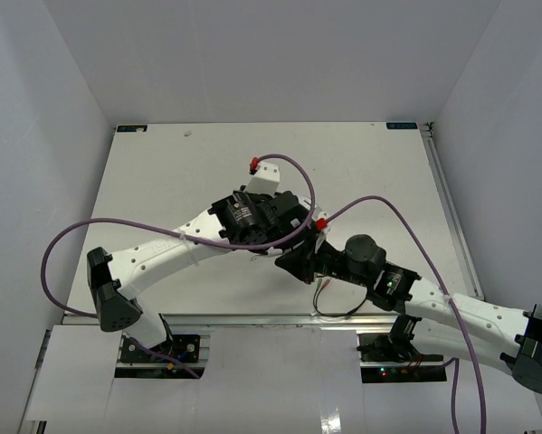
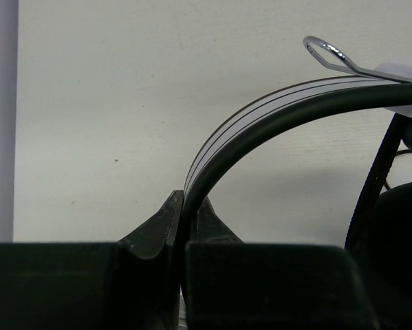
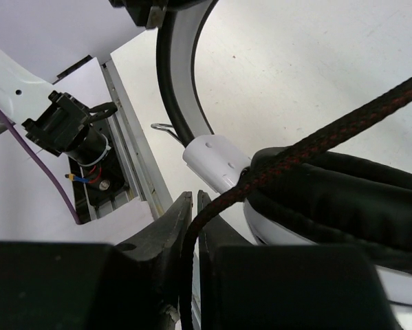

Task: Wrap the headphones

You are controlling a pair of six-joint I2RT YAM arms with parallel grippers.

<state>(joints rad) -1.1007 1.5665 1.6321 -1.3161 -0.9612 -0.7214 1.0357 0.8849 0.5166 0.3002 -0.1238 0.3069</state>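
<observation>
The headphones are held between both grippers, lifted over the table's middle. In the left wrist view my left gripper [image 2: 188, 201] is shut on the thin black-and-white headband [image 2: 261, 120], which arches up and to the right. In the right wrist view my right gripper [image 3: 192, 198] is shut on the dark braided cord [image 3: 316, 134], which runs up to the right across a black-padded ear cup [image 3: 329, 199]. The headband [image 3: 178, 89] rises from a white slider [image 3: 216, 161]. From above, both grippers [image 1: 293, 226] [image 1: 296, 262] meet and hide the headphones; a cord loop [image 1: 329, 307] hangs by the front edge.
Purple robot cables [image 1: 298, 181] arc over both arms. The aluminium rail [image 1: 252, 318] runs along the table's near edge, also in the right wrist view [image 3: 133, 151]. White walls enclose the white table [image 1: 162, 181] on three sides. The left arm's base mount [image 3: 82, 148] is close by.
</observation>
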